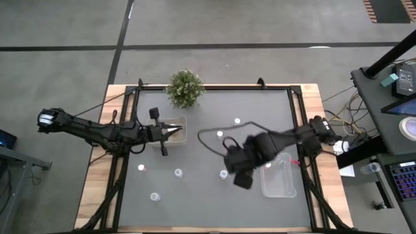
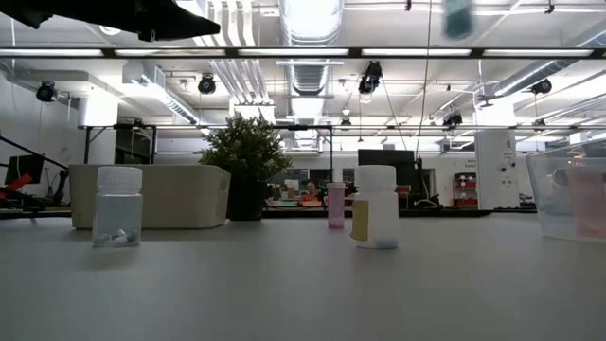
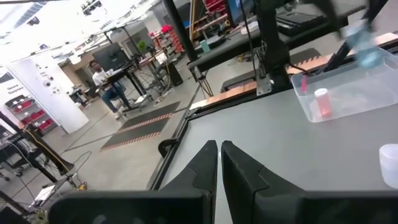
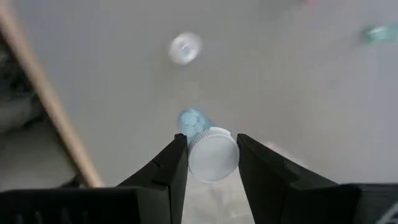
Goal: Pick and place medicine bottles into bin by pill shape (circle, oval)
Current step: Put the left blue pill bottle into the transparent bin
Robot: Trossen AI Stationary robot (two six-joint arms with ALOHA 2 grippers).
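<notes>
The right tool [image 4: 211, 158] grips a small clear medicine bottle with a white round cap and pale blue pills [image 4: 208, 149] inside; its two dark fingers [image 4: 171, 165] press against the cap from both sides. In the high view this right tool [image 1: 239, 170] hangs above the grey bench [image 1: 214, 201], just beside the left edge of a clear rectangular plastic bin [image 1: 281, 177], which holds one small bottle with a pink mark [image 3: 321, 101]. A black cable [image 1: 207, 138] loops above the bench on the far side of the right tool.

The left tool [image 1: 174, 130] is closed and empty, its fingers [image 3: 208, 165] pressed together, and it sits over a beige rectangular bin [image 1: 170, 132]. A green potted plant [image 1: 185, 88] stands just beyond that bin, near the bench's far edge.

Other small white-capped bottles stand apart on the bench. Two lie on the far side of the right tool: one [image 1: 220, 134] near the cable loop, one [image 1: 237, 121] farther off. One [image 1: 223, 173] stands just beside the right tool on the side toward the left arm. Three more lie on the near side of the left tool: one with a pinkish mark [image 1: 141, 168], one [image 1: 178, 172] beside it, and one [image 1: 155, 196] closest to the bench's front edge.
</notes>
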